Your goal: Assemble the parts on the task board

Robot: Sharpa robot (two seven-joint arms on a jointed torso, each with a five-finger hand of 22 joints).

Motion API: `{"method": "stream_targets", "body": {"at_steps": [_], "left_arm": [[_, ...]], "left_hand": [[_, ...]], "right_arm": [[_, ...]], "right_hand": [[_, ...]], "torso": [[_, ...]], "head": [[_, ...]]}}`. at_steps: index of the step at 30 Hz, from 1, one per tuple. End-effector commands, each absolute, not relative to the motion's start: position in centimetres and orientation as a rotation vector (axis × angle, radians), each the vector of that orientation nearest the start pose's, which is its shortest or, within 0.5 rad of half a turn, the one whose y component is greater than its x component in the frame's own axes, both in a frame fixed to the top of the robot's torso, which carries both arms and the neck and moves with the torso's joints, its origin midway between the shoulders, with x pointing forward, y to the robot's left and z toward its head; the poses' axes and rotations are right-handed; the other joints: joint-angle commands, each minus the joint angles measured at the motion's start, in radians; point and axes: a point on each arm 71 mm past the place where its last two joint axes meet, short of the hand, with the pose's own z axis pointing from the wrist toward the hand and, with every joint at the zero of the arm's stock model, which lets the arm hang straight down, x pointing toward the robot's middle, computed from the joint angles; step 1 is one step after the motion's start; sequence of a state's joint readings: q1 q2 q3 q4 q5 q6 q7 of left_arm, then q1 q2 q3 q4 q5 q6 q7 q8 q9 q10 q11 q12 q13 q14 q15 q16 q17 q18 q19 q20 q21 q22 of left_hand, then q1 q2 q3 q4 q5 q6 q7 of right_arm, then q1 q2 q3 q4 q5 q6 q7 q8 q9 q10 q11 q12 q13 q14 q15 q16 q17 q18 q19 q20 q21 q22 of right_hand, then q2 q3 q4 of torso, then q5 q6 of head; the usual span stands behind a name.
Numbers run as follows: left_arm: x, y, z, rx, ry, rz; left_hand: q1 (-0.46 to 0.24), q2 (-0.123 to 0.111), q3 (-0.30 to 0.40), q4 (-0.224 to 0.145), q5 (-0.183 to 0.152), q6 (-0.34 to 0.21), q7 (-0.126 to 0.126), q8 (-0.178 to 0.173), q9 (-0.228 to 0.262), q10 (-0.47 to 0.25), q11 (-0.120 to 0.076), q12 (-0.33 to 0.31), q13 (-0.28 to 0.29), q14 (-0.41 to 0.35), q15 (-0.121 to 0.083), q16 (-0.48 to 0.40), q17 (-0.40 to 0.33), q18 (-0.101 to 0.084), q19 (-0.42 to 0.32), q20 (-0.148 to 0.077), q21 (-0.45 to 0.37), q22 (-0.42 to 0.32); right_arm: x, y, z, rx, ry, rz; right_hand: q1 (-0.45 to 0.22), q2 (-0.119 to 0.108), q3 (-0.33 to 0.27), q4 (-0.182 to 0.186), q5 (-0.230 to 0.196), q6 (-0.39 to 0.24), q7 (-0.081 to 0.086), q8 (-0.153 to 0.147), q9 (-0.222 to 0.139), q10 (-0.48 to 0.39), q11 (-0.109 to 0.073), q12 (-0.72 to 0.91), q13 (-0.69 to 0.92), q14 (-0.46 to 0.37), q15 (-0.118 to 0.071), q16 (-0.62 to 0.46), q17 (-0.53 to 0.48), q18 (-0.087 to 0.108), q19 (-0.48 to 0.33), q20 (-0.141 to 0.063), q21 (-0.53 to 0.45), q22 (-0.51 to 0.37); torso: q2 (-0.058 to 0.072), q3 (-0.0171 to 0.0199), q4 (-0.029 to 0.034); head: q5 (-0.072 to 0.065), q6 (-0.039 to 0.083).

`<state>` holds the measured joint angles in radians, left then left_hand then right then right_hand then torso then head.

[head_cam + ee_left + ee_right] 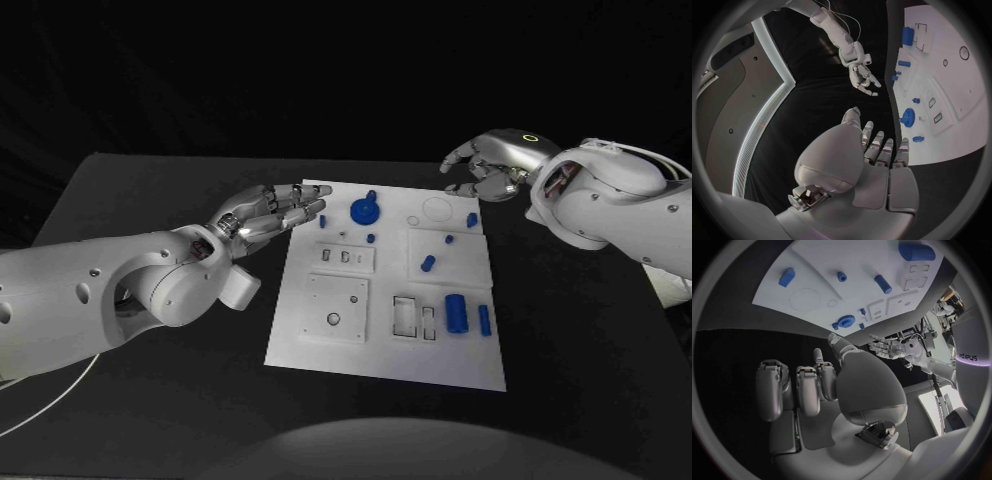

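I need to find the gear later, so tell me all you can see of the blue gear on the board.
The blue gear is a round, toothed wheel with a raised hub, plastic-looking. It lies flat near the far edge of the task board, between the left hand and the right hand. Neither hand touches it.

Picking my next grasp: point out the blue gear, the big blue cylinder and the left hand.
Gear [366, 210], head view, on its toothed disc.
Cylinder [457, 312], head view, mid-body.
Left hand [270, 214], head view, on the palm.

Empty right robot hand [826, 390], fingers apart, above the task board [817, 285] edge.
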<state>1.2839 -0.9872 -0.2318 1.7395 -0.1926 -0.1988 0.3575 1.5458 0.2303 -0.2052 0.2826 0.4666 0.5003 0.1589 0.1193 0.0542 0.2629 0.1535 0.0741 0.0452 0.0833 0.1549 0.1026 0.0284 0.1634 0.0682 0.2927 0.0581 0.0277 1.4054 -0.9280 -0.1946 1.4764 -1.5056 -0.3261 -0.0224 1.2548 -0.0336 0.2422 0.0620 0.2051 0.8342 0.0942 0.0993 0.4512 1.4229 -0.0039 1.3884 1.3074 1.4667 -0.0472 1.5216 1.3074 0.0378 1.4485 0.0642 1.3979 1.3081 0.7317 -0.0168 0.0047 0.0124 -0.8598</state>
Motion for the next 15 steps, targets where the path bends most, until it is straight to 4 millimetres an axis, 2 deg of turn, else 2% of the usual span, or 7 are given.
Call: {"method": "stream_targets", "body": {"at_steps": [1, 4, 5, 8, 11, 12, 15], "left_arm": [[42.7, 20.4, -19.2, -0.853, 1.72, -1.6], [42.7, 20.2, -19.3, -0.85, 1.722, -1.605], [42.7, 20.2, -19.3, -0.849, 1.723, -1.607], [42.7, 20.0, -19.3, -0.847, 1.725, -1.61], [42.8, 20.0, -19.3, -0.846, 1.726, -1.612], [42.8, 20.0, -19.4, -0.847, 1.726, -1.612], [42.8, 20.0, -19.4, -0.847, 1.727, -1.612]], "left_hand": [[0.006, -0.003, 0.007, 0.001, 0.007, 0.004, 0.01, 0.004, 0.001, 0.008, 0.002, 0.006, 0.001, 0.007, 0.0, 0.007, 0.001, 0.001, 0.008, 0.001, 0.004, 0.002], [0.007, -0.003, 0.007, 0.001, 0.007, 0.005, 0.011, 0.004, 0.001, 0.01, 0.003, 0.008, 0.002, 0.009, 0.0, 0.009, 0.002, 0.0, 0.009, 0.001, 0.005, 0.002], [0.007, -0.003, 0.008, 0.001, 0.007, 0.004, 0.011, 0.004, 0.001, 0.012, 0.003, 0.01, 0.002, 0.01, 0.001, 0.01, 0.002, 0.0, 0.009, 0.001, 0.005, 0.002], [0.007, -0.003, 0.008, 0.001, 0.007, 0.005, 0.011, 0.004, 0.001, 0.013, 0.003, 0.01, 0.002, 0.01, 0.001, 0.011, 0.002, 0.0, 0.01, 0.001, 0.005, 0.002], [0.008, -0.003, 0.008, 0.001, 0.007, 0.005, 0.011, 0.004, 0.001, 0.014, 0.004, 0.012, 0.002, 0.011, 0.001, 0.012, 0.002, 0.0, 0.011, 0.001, 0.006, 0.003], [0.008, -0.003, 0.008, 0.001, 0.007, 0.005, 0.011, 0.004, 0.001, 0.014, 0.004, 0.012, 0.002, 0.011, 0.001, 0.012, 0.002, 0.0, 0.011, 0.001, 0.006, 0.003], [0.009, -0.002, 0.009, 0.001, 0.008, 0.006, 0.012, 0.004, 0.001, 0.015, 0.004, 0.014, 0.002, 0.012, 0.002, 0.014, 0.002, 0.0, 0.011, 0.001, 0.006, 0.003]], "right_arm": [[50.2, -26.7, -13.9, -0.261, 1.557, 0.5], [49.7, -28.5, -14.1, -0.202, 1.53, 0.532], [49.6, -29.0, -14.2, -0.182, 1.523, 0.543], [49.1, -30.6, -14.8, -0.122, 1.503, 0.581], [48.7, -31.9, -15.7, -0.075, 1.485, 0.622], [48.6, -32.2, -16.0, -0.054, 1.484, 0.635], [48.4, -33.1, -17.1, 0.008, 1.496, 0.67]], "right_hand": [[0.0, -0.011, -0.009, 0.014, -0.015, -0.007, -0.008, -0.008, -0.011, 0.004, -0.002, -0.01, 0.073, 0.074, -0.011, -0.002, 0.205, 0.009, 0.001, -0.007, 0.001, 0.194], [-0.01, -0.019, -0.024, 0.028, -0.023, -0.028, -0.014, -0.02, -0.023, 0.065, -0.007, 0.064, 0.143, 0.079, -0.016, 0.005, 0.213, 0.004, 0.014, -0.011, 0.014, 0.201], [-0.012, -0.02, -0.027, 0.032, -0.019, -0.039, -0.013, -0.025, -0.027, 0.073, -0.006, 0.076, 0.154, 0.079, -0.016, 0.005, 0.213, 0.004, 0.014, -0.012, 0.015, 0.202], [-0.01, -0.021, -0.034, 0.043, 0.024, -0.081, -0.004, -0.029, -0.031, 0.077, 0.001, 0.088, 0.166, 0.072, -0.01, -0.007, 0.2, 0.008, 0.002, -0.009, -0.004, 0.196], [-0.003, -0.019, -0.038, 0.055, 0.061, -0.105, -0.004, 0.001, -0.008, 0.089, 0.005, 0.114, 0.193, 0.064, -0.005, -0.016, 0.192, 0.011, -0.008, -0.004, -0.018, 0.195], [0.001, -0.016, -0.04, 0.063, 0.065, -0.123, -0.003, 0.025, 0.01, 0.087, 0.005, 0.116, 0.195, 0.06, -0.003, -0.02, 0.188, 0.013, -0.015, -0.005, -0.027, 0.194], [0.012, -0.011, -0.039, 0.072, 0.077, -0.19, -0.003, 0.048, 0.032, 0.074, 0.008, 0.108, 0.187, 0.049, -0.001, -0.033, 0.175, 0.017, -0.034, 0.0, -0.051, 0.188]], "torso": [[-0.002, 0.0006, 0.0035], [-0.003, 0.0005, 0.0045], [-0.002, -0.0003, 0.0025], [-0.002, -0.0011, 0.0023], [-0.003, -0.0017, -0.002], [-0.004, -0.0018, -0.0034], [-0.008, -0.0015, -0.0063]], "head": [[-0.006, 0.003], [-0.009, 0.007], [-0.011, 0.01], [-0.024, 0.014], [-0.028, 0.018], [-0.027, 0.02], [-0.026, 0.022]]}}
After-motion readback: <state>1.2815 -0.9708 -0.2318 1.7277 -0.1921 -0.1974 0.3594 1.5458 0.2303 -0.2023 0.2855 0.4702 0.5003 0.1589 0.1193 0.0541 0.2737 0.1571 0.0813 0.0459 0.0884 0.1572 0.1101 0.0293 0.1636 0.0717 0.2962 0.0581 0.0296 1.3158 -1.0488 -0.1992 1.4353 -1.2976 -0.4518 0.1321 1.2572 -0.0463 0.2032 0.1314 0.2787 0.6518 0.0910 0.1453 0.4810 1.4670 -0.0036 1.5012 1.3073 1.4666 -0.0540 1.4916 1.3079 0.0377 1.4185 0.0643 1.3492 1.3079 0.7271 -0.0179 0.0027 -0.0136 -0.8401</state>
